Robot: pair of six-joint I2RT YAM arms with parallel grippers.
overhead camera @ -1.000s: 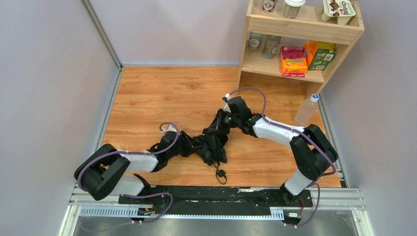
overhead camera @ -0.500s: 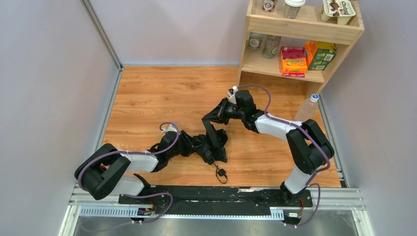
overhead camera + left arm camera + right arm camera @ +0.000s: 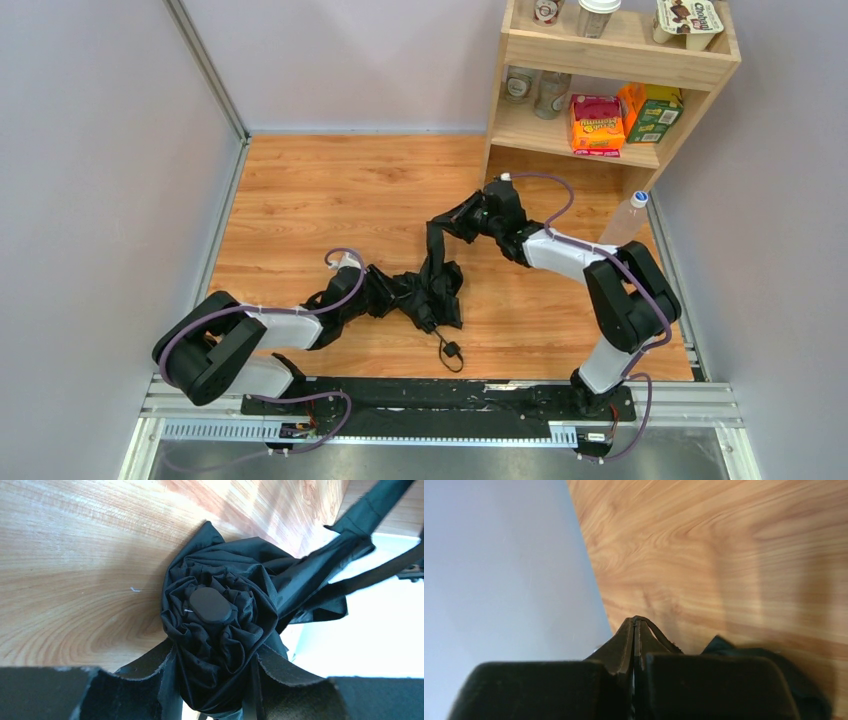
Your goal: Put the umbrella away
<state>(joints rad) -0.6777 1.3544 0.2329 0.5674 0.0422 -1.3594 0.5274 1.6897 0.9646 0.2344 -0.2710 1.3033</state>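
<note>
One umbrella (image 3: 432, 292), black fabric bunched in a crumpled bundle, low on the wooden table (image 3: 330, 200) near its front edge. Two grippers: left gripper (image 3: 215, 680) clamped around the bundle, jaws partway apart; right gripper (image 3: 635, 622) pinched fully closed on a fabric strip stretched up toward the shelf (image 3: 610, 55). Both arms low, outstretched.

We are looking at a wooden table (image 3: 330, 200) that is carrying a black umbrella (image 3: 430, 295), which is lying bundled near the front middle, its strap (image 3: 448, 350) trailing onto the boards. A wooden shelf (image 3: 610, 58) is standing at the far right corner, and a clear plastic bottle (image 3: 624, 222) is standing just beside it.
</note>
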